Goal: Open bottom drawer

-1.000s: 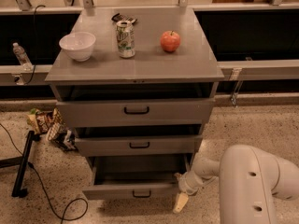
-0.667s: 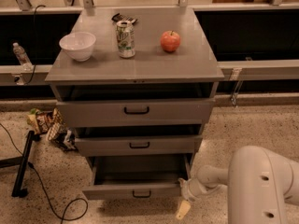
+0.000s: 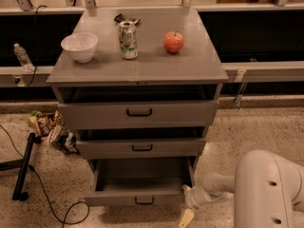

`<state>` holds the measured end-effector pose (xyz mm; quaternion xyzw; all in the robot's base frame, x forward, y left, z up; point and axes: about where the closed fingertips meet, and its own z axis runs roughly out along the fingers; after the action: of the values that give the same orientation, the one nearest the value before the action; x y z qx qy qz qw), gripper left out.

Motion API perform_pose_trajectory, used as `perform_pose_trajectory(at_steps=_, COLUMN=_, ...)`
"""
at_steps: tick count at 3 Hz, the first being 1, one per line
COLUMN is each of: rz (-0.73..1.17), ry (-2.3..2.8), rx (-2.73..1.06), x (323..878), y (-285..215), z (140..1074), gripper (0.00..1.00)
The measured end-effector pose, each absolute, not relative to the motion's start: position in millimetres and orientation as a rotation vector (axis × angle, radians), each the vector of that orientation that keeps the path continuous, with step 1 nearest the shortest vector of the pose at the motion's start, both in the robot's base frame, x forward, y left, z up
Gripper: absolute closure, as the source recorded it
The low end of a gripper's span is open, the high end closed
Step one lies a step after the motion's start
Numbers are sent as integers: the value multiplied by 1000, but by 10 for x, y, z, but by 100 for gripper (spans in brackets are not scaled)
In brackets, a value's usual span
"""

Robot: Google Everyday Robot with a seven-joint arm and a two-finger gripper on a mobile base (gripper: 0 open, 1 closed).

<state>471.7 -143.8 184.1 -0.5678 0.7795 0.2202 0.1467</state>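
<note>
The bottom drawer (image 3: 137, 199) is a grey metal drawer with a low front and a small black loop handle (image 3: 144, 201). It stands pulled well out of the cabinet (image 3: 137, 70), its empty inside showing. My gripper (image 3: 186, 217) hangs low at the drawer's right front corner, just right of the front panel, with one pale fingertip (image 3: 185, 218) showing near the floor. It holds nothing that I can see. The white arm (image 3: 266, 189) fills the lower right.
The middle drawer (image 3: 141, 147) and the top drawer (image 3: 138, 113) stand slightly out. On the cabinet top are a white bowl (image 3: 79, 46), a can (image 3: 128, 40) and a red apple (image 3: 174, 42). Snack bags (image 3: 50, 127) and a black stand with cable (image 3: 23, 170) lie on the floor at left.
The gripper and arm have moved a little outward from the cabinet, staying at the drawer's right side. The bottom drawer has come a little further out.
</note>
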Motion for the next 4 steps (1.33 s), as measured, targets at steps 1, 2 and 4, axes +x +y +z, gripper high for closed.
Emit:
perform_pose_trajectory(at_steps=1, rz=634, ry=2243, rx=-1634, x=4717, y=-1438, z=1845, gripper=0)
perform_pose_trajectory(at_steps=2, rz=634, ry=2243, rx=-1634, x=4718, y=-1438, z=1845, gripper=0)
perform_pose_trajectory(at_steps=4, rz=633, ry=2243, rx=-1634, x=4721, y=-1439, z=1847, gripper=0)
